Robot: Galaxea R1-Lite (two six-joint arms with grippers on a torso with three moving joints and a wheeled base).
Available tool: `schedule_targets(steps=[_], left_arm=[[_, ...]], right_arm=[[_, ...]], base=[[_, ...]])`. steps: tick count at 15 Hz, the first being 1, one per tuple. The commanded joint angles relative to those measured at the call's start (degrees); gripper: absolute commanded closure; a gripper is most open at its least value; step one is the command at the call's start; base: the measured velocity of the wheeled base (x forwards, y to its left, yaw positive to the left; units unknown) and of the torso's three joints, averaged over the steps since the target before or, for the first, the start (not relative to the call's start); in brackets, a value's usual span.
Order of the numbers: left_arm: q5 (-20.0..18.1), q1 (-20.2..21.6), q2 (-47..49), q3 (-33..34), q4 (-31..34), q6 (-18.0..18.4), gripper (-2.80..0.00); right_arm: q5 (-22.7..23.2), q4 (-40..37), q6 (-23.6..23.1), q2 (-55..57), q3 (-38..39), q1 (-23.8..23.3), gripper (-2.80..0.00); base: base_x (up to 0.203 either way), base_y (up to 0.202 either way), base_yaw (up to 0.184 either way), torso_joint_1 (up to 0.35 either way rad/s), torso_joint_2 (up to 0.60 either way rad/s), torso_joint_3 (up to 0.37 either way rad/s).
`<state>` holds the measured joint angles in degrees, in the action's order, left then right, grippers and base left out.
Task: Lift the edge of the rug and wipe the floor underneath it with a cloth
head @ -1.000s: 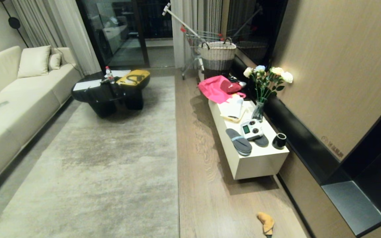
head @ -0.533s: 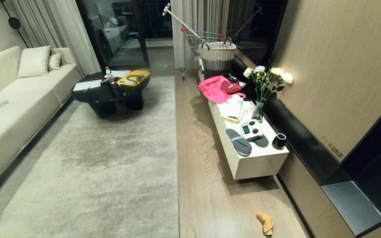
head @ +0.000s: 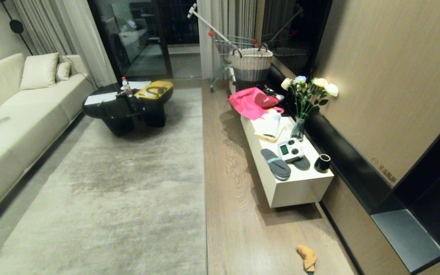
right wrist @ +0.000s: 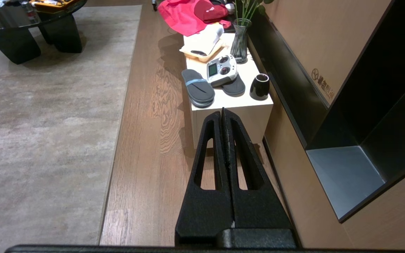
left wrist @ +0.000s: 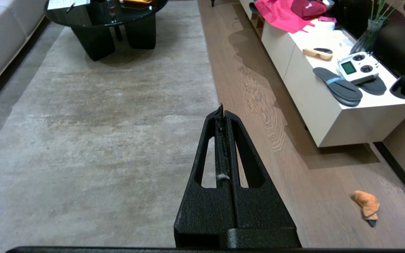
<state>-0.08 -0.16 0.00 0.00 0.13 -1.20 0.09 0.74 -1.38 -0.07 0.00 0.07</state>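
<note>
Nothing moved since earlier frames, whole scene unchanged. Left gripper point(left wrist: 222, 109) and right gripper point(right wrist: 223, 111) clenched, nothing held, both parked above floor point(head: 239, 229). Cloth point(head: 307, 257) seen lying on planks near wall, well apart from rug edge point(head: 205, 183). White table point(head: 300, 187) spotted farther back.
</note>
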Motion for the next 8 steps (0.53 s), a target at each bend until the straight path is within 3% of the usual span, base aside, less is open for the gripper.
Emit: schedule_targets(steps=[1, 8], left_arm=[[-0.01, -0.02, 0.09, 0.0, 0.04, -0.03, 0.0], [-0.01, -0.02, 0.09, 0.0, 0.04, -0.03, 0.0]], right_arm=[[0.0, 0.05, -0.03, 0.07, 0.0, 0.01, 0.0], [0.0, 0.05, -0.03, 0.07, 0.0, 0.01, 0.0]], base=[[0.0, 0.0, 0.0, 0.0, 0.0, 0.0], [0.0, 0.0, 0.0, 0.0, 0.0, 0.0]])
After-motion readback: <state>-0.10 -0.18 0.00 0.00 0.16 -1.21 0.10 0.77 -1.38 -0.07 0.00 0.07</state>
